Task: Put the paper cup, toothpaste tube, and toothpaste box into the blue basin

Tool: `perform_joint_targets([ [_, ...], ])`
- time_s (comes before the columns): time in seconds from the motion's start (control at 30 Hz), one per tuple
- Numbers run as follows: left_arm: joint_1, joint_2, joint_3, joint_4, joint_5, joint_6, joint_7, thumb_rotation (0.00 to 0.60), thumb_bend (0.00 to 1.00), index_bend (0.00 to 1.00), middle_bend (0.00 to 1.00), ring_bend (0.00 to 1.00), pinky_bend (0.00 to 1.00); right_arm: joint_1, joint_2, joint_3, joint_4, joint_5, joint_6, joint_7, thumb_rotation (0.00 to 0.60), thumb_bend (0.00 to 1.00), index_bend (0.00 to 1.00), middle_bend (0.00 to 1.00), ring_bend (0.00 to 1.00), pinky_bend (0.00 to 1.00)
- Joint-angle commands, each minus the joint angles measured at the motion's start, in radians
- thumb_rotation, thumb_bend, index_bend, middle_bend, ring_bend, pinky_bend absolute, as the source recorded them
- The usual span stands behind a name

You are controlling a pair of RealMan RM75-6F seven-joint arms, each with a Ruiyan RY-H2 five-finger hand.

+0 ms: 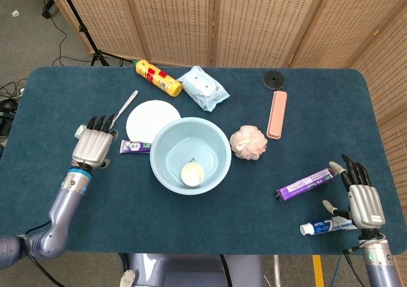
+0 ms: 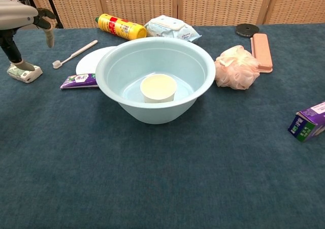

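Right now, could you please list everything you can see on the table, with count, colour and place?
basin: 1, light blue, centre
cup: 1, cream, upright in the basin
plate: 1, white, behind-left of the basin
purple tube: 1, left of the basin
toothbrush: 1, white, left of the plate
packet: 1, green-white, far left
bottle: 1, yellow, back
wipes: 1, pale blue, back
disc: 1, black, back right
case: 1, pink, right
pouf: 1, pink, right of the basin
box: 1, purple, front right
white tube: 1, front right
left hand: over the packet
right hand: beside the white tube
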Motion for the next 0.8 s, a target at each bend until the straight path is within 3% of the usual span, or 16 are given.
perform_joint_targets([
  [0.03, -0.036, -0.065, -0.038, 0.041, -0.081, 0.029, 0.014, 0.6, 0.18, 0.39, 0.05, 0.04, 0.09, 0.001, 0.0, 0.0, 0.003, 0.002, -0.003, 0.006, 0.6, 0.21, 0.15, 0.0, 0.0, 0.0],
  [0.8, -0.16, -0.315, -0.073, 0.308, -0.263, 0.052, 0.132, 0.6, 0.19, 0.4, 0.05, 0.04, 0.09, 0.01, 0.002, 0.002, 0.02, 0.016, -0.032, 0.06, 0.6, 0.21, 0.15, 0.0, 0.0, 0.0],
])
